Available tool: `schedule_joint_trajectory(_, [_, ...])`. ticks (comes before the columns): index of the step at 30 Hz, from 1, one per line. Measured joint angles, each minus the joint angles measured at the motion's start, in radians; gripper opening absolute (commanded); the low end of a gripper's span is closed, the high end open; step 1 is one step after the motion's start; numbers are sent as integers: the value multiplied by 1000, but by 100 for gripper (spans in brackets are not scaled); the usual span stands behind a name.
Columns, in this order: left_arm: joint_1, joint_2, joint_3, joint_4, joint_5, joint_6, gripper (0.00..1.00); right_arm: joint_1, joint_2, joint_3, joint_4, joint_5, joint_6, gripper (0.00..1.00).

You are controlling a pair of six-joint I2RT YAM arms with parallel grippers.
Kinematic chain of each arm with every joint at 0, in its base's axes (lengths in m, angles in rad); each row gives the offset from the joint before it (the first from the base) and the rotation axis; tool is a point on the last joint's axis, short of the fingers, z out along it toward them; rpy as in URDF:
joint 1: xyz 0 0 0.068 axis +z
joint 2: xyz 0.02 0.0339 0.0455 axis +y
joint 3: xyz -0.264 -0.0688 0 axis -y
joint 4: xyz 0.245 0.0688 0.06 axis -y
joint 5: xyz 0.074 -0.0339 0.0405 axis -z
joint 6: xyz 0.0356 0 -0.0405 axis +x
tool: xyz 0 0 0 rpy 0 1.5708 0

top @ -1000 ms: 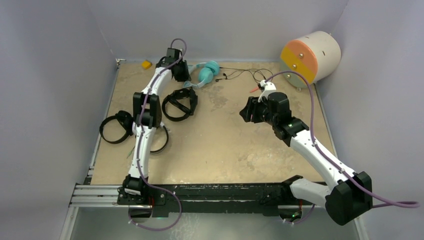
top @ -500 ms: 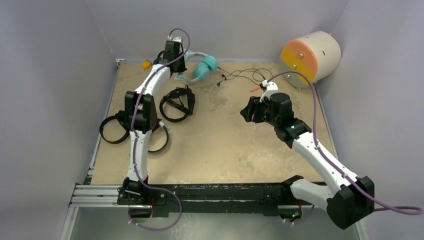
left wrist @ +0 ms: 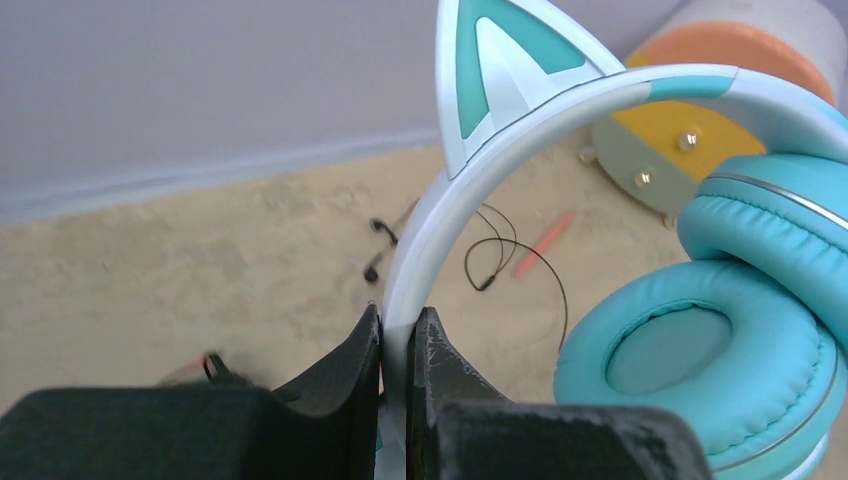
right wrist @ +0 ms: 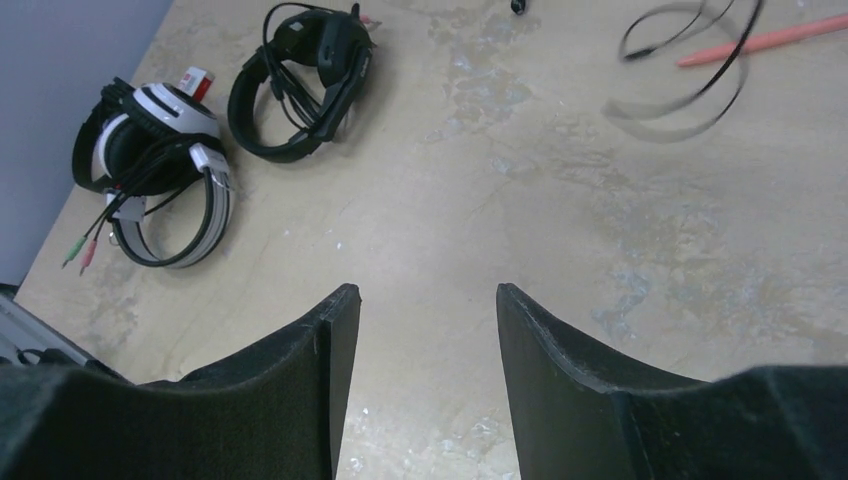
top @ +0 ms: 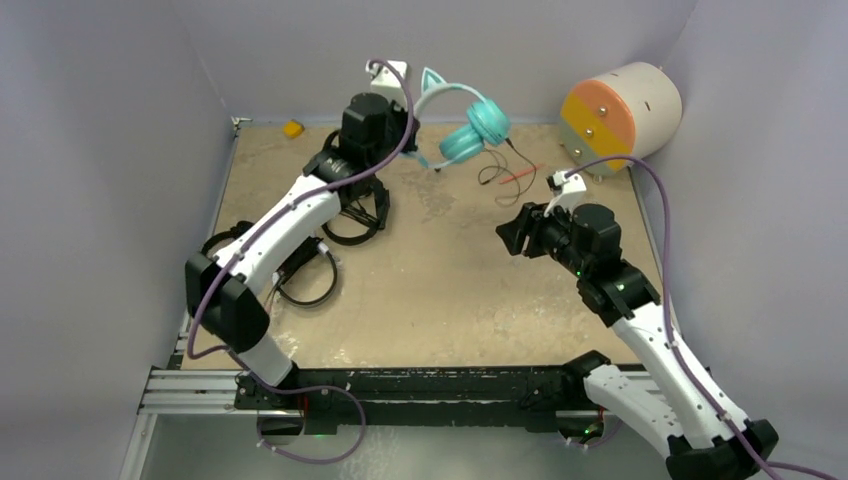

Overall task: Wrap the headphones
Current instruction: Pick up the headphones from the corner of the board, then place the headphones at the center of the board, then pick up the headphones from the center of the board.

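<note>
The left jaws were clamped on the band of the teal headset (left wrist: 700, 360), held above the desk (top: 450, 290) just left of the drum (top: 620, 110), cable (top: 490, 176) dangling. The right jaws stood apart, empty, in front of the drum. Best, I judged, to keep the band steady while the right jaws catch the cable near the cup and wind snugly. No container showed contents.

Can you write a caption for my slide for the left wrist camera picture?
Left tool pinches the teal cat-ear headphones by the headband, above the table.
</note>
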Motion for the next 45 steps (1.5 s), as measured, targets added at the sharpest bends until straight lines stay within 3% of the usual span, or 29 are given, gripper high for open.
schedule_joint_trajectory(8, [-116, -174, -408, -35, -80, -239, 0, 0, -138, 8, -143, -17, 5, 58])
schedule_joint_trajectory(15, [-254, -227, -686, -153, -191, -581, 0, 0, -158, -33, -209, -37, 61, 70])
schedule_joint_trajectory(19, [-297, -282, -890, -112, -178, -784, 0, 0, -142, -127, -183, -53, 159, 77])
schedule_joint_trajectory(22, [-305, -282, -983, -112, -173, -902, 19, 1, -94, -189, -146, -90, 235, 81])
schedule_joint_trajectory(24, [-317, -272, -990, -137, -188, -950, 37, 9, -48, -213, -125, -101, 269, 83])
schedule_joint_trajectory(26, [-332, -266, -980, -132, -195, -978, 49, 31, -6, -226, -113, -103, 295, 84])
schedule_joint_trajectory(28, [-341, -261, -951, -136, -198, -981, 62, 70, 27, -227, -98, -91, 309, 84])
schedule_joint_trajectory(30, [-343, -261, -916, -143, -201, -959, 68, 124, 58, -227, -79, -63, 319, 85])
schedule_joint_trajectory(37, [-289, -306, -863, -144, -111, -719, 68, 345, 176, -210, -67, 185, 399, 91])
schedule_joint_trajectory(45, [-167, -315, -871, -135, 52, -505, 66, 491, 389, -25, -137, 466, 562, 93])
